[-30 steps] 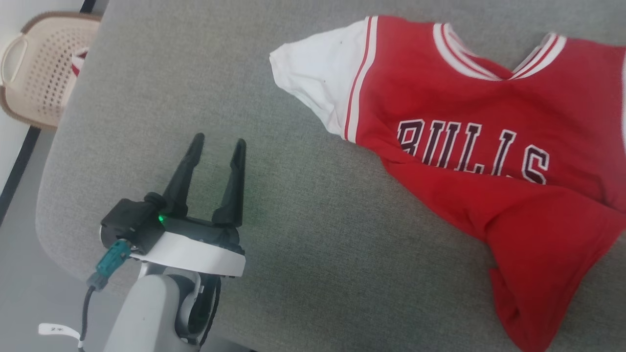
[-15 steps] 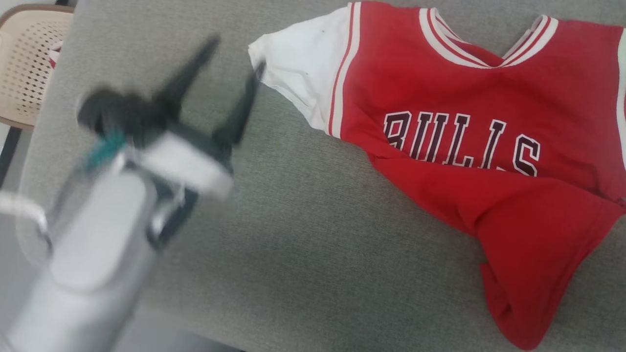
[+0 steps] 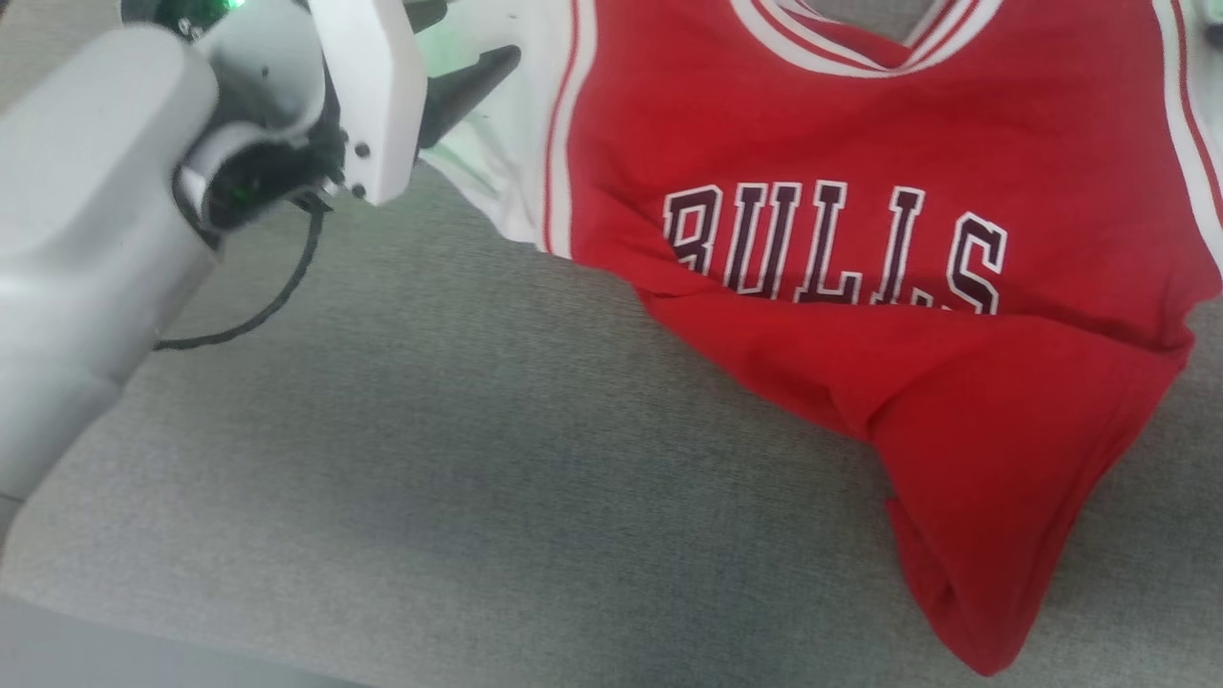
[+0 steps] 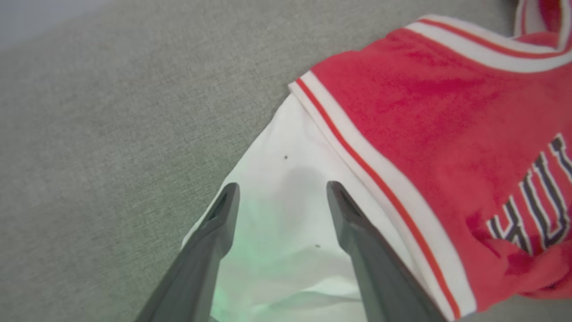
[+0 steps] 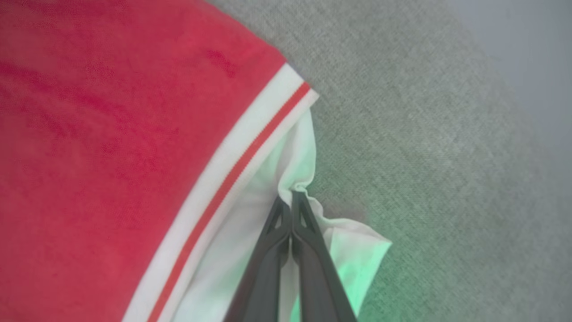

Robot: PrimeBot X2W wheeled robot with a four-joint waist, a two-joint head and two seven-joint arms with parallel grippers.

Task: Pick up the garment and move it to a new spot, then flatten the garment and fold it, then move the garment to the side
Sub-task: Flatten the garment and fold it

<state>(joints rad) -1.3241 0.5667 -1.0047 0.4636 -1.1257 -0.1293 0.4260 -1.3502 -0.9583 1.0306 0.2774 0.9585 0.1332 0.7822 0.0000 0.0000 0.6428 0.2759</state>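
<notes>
Our left gripper (image 4: 281, 187) has reached a sleeve (image 4: 286, 223) of the garment (image 3: 860, 401), jaws wide over it. Right gripper (image 5: 291, 201) pinches the other sleeve (image 5: 292, 152) (we judge flattening next).

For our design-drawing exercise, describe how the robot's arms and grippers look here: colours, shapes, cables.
The left forearm is a smooth, rounded pale grey shell ending in a white wrist housing with small dark screws. A thin black cable loops beneath it. The left gripper and right gripper each have two long, dark grey fingers tapering to narrow tips.
</notes>
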